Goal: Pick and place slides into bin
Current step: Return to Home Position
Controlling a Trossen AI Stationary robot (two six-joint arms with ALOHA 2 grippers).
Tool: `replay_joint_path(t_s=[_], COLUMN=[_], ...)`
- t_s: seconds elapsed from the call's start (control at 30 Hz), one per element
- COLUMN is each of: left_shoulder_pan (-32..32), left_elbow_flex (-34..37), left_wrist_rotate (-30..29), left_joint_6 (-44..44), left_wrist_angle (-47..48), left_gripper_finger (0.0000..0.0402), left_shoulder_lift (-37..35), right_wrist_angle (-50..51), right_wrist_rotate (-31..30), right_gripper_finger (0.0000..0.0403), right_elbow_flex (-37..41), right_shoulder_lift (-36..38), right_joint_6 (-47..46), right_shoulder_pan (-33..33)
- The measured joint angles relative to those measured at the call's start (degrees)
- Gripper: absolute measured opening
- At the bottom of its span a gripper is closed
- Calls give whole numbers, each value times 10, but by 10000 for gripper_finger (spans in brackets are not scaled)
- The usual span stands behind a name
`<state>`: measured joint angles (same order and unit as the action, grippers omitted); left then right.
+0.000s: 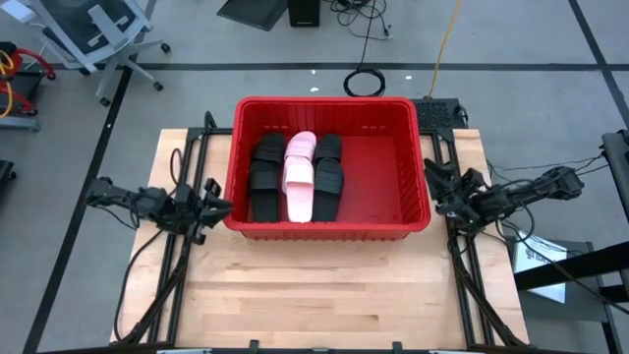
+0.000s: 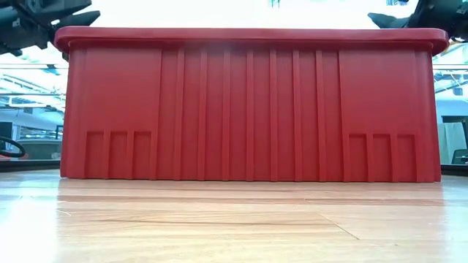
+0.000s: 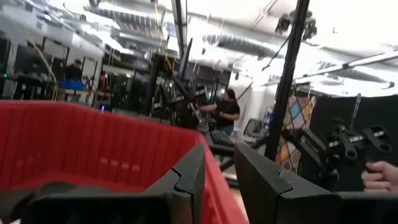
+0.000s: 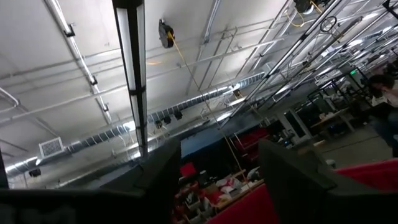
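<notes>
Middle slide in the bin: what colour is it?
The middle slide is pale pink-white; the high view shows it best.

I can read no word, number or brand in any of my views. A white sheet (image 1: pixel 538 257) lying just off the right edge of my table (image 1: pixel 324 290) carries some dark print, but it is far too small for me to make out. In the room beyond, seen from my left wrist, a coloured panel (image 3: pixel 301 119) shows patches of pattern, and I cannot tell any letters on it.
</notes>
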<state>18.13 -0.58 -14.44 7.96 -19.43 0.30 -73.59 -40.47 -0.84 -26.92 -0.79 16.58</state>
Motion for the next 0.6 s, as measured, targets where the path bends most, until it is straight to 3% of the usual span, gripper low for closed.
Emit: replay_joint_path(t_s=[0.3, 0.6], left_shoulder_pan=[0, 0], left_elbow_flex=[-3, -2], left_wrist_rotate=[-1, -9], left_joint_6=[20, -77], left_wrist_angle=[55, 63], left_gripper_finger=[88, 88], left_shoulder_lift=[0, 0], right_wrist_angle=[87, 212], right_wrist_rotate=[0, 0], right_gripper_finger=[206, 206], right_elbow_flex=[0, 0], right_shoulder_lift=[0, 0], right_joint_6=[77, 91], right_shoulder_pan=[0, 0])
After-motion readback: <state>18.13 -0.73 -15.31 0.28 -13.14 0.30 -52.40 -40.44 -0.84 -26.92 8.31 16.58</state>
